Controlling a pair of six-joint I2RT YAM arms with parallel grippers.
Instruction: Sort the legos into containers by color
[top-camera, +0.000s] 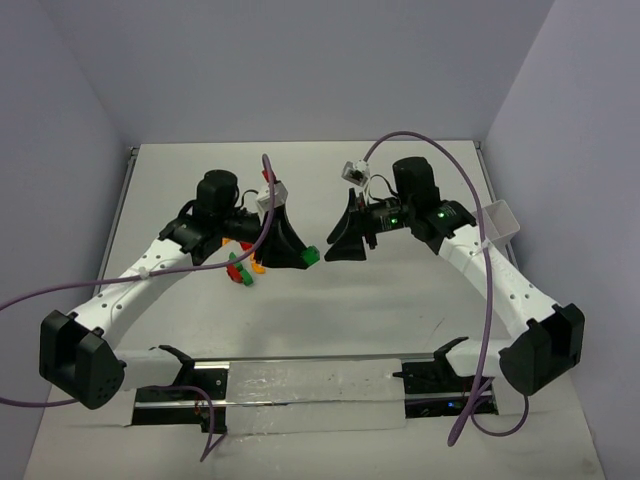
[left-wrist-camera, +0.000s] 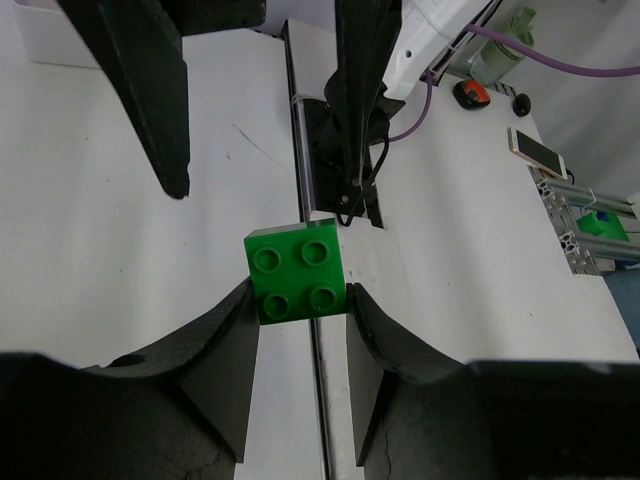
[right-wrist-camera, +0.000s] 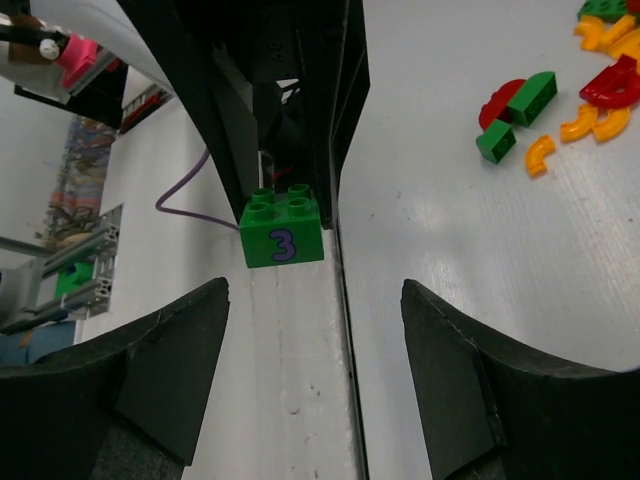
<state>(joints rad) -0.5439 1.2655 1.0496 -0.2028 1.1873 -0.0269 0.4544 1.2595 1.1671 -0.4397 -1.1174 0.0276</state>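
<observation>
1. Top external view: the left gripper (top-camera: 303, 257) clamps a green lego (top-camera: 312, 256) at its tips, near the middle of the tabletop (top-camera: 400, 310).
2. The right gripper (top-camera: 333, 249) faces it from the right, just beside the brick and apart from it, its fingers spread wide with nothing between them.
3. Left wrist view: both left fingers (left-wrist-camera: 225, 350) press on opposite sides of the green lego, whose four studs face the camera.
4. Right wrist view: the same brick shows a purple "3" on one side, seen between the parted right fingers (right-wrist-camera: 170, 350).
5. Loose legos (top-camera: 240, 268) in red, green and orange-yellow lie clustered on the tabletop under the left arm, left of the held brick.
6. One white container (top-camera: 503, 220) stands at the right side, beside the right arm and well apart from the brick.
</observation>
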